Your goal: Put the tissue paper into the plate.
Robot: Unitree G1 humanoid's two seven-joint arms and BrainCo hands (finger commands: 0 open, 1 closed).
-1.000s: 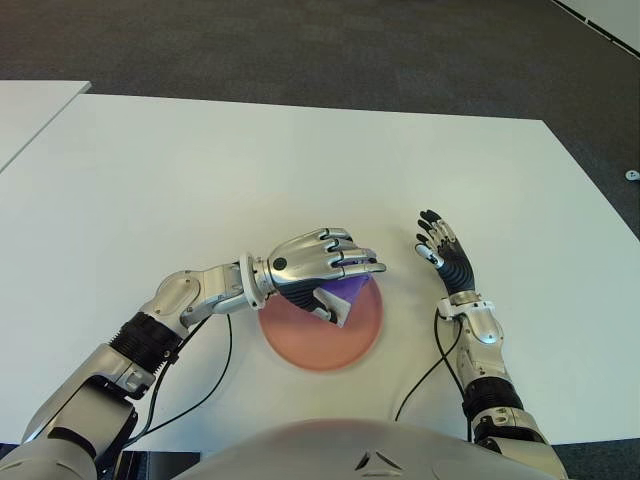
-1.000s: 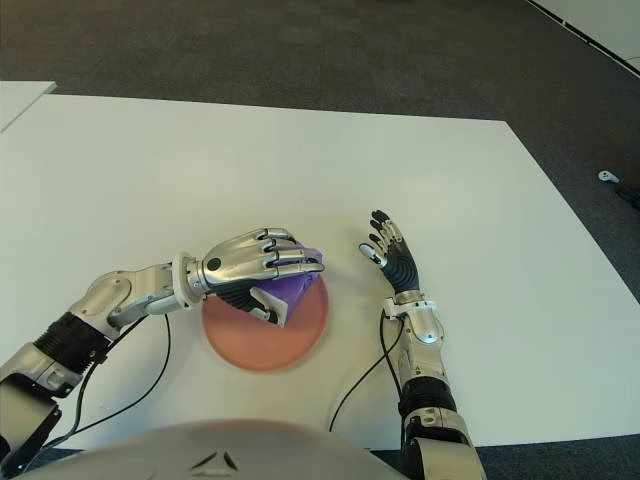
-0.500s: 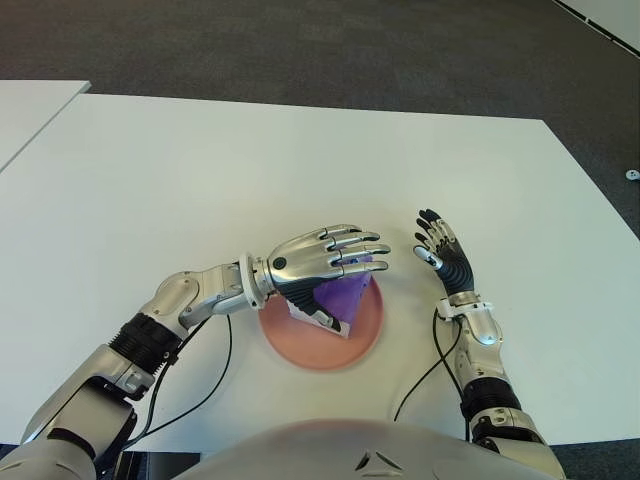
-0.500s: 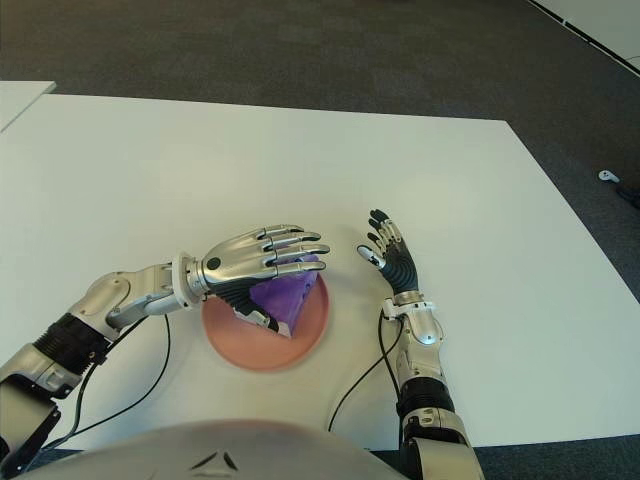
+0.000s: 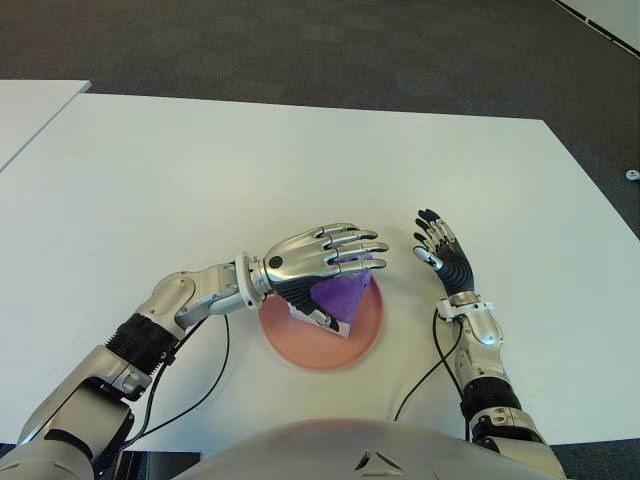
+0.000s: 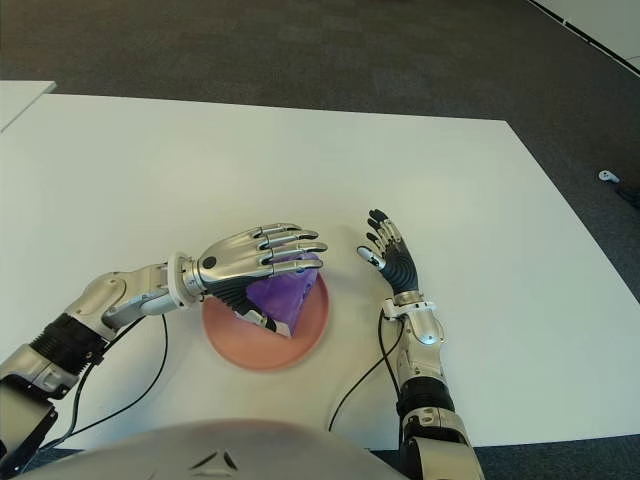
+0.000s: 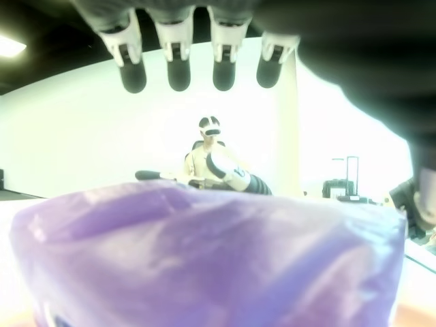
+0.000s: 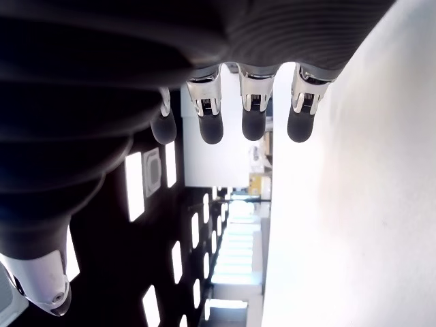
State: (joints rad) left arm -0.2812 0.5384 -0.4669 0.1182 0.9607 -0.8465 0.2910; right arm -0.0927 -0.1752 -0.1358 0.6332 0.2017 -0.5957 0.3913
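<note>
While the white surface (image 5: 200, 180) spreads wide on every side of both hands, the only things on it that matter sit close under the left hand (image 5: 318, 262). Directly beneath that hand lies the pink plate (image 5: 300, 345), its near rim showing past the palm and the fingertips reaching out past its far rim. Between palm and plate sits the purple tissue paper pack (image 5: 340, 295), already lying inside the plate's rim, with its white end pointing toward the thumb side and its purple body running out under the fingers.

That is the relation the next move depends on: the pack is straight below the palm, not off to either side, and its long axis appears to run more across the line of the fingers. In the left wrist view the fingers (image 7: 178, 68) are extended and spread well above the purple wrapper (image 7: 204, 259), touching nothing, so the hand has let go and holds nothing. A straight lift away looks sufficient; a sideways sweep could drag the pack off the plate.

Just beyond the plate's right edge shows the right hand (image 5: 440, 250), idle, fingers straight and apart, holding nothing, farther from the pack than the left.
</note>
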